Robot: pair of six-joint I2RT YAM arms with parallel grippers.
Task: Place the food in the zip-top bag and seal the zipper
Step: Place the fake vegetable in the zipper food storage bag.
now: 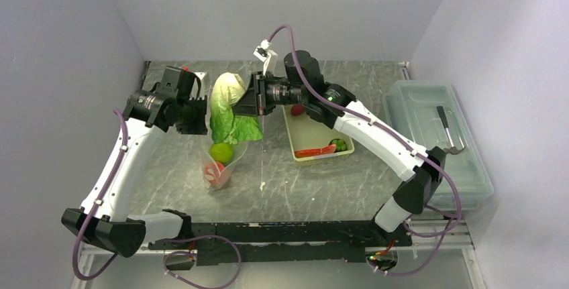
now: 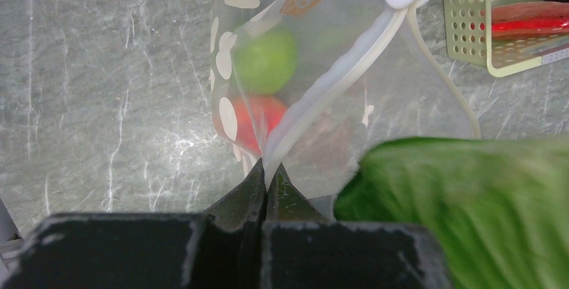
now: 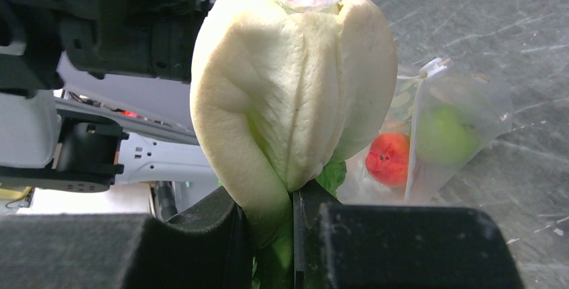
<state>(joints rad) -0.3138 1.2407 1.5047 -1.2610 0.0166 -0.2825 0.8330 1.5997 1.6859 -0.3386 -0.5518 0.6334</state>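
Note:
My left gripper (image 2: 268,178) is shut on the zipper (image 2: 335,78) of the clear dotted zip-top bag (image 1: 221,161), holding its mouth edge up off the table. Inside the bag lie a green round fruit (image 2: 265,61) and an orange-red ball (image 2: 262,118). My right gripper (image 3: 292,198) is shut on the pale base of the leafy lettuce (image 3: 295,81). The lettuce (image 1: 228,104) hangs leaf-end down at the bag's mouth, between the two grippers. A red strip (image 1: 315,150) and a dark green vegetable (image 1: 339,145) lie in the yellow-green basket (image 1: 302,135).
The basket stands just right of the bag, with a small dark red item (image 1: 297,109) at its far end. A clear lidded box (image 1: 429,135) with a utensil on top sits at the right edge. White walls close in the grey marbled table (image 1: 282,182).

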